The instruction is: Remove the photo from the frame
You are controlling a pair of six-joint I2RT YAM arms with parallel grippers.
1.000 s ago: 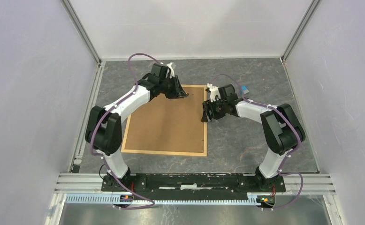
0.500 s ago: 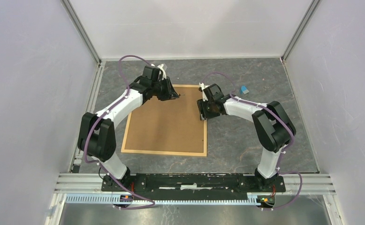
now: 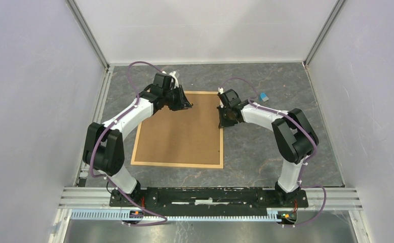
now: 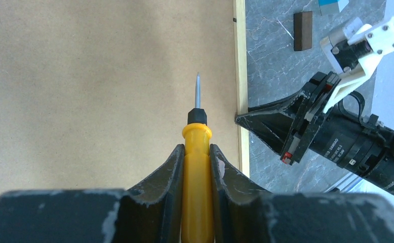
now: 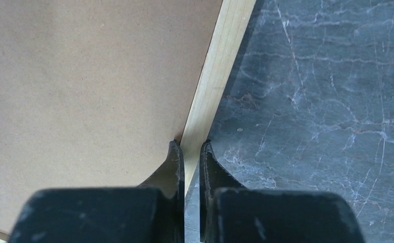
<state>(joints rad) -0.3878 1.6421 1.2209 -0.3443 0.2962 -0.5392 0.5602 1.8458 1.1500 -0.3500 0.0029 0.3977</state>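
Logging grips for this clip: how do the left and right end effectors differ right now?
The left end effector clamps a yellow-handled screwdriver; the right end effector pinches the light-wood rim of the frame. The left hovers over the brown backing; the right sits at the frame's right edge. Both are shut on something.

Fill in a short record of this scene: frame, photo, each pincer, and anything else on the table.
frame: flat on the table, brown back up
photo: not visible
left pincer: shut on a yellow-handled tool, its thin tip over the backing near the right rim
right pincer: shut on the frame's right rim
other: small brown block on the table beside that rim
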